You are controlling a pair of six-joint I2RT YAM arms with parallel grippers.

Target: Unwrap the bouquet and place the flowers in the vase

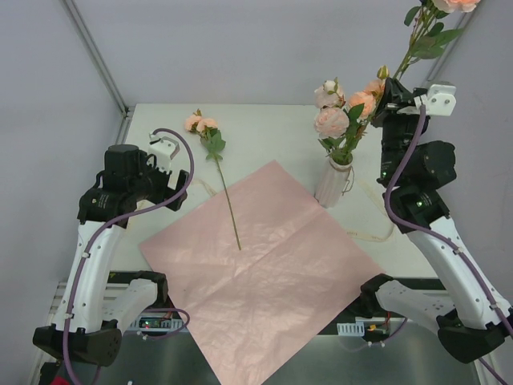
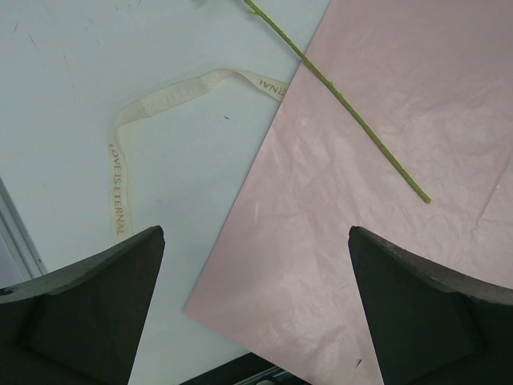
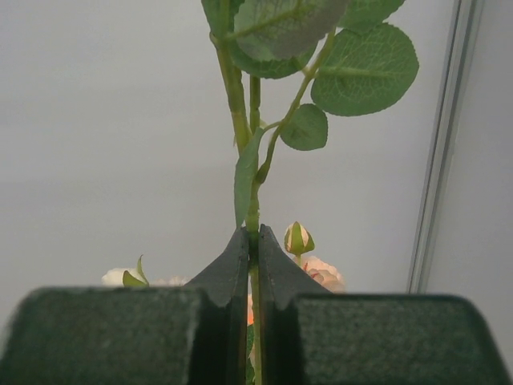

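With the right gripper (image 3: 253,241) pinched tight on 1 rose stem (image 3: 231,88) high above the vase (image 1: 333,183), it should descend straight so the stem's end slips between the blooms (image 1: 330,120) there, while the left gripper (image 2: 252,249) hangs wide apart over the paper (image 1: 272,265) beside 1 loose rose (image 1: 215,146).

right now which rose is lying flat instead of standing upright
The lone rose left of the vase, its stem end on the pink paper. The other roses stand in the vase, and the raised rose is clamped in the right pincer.
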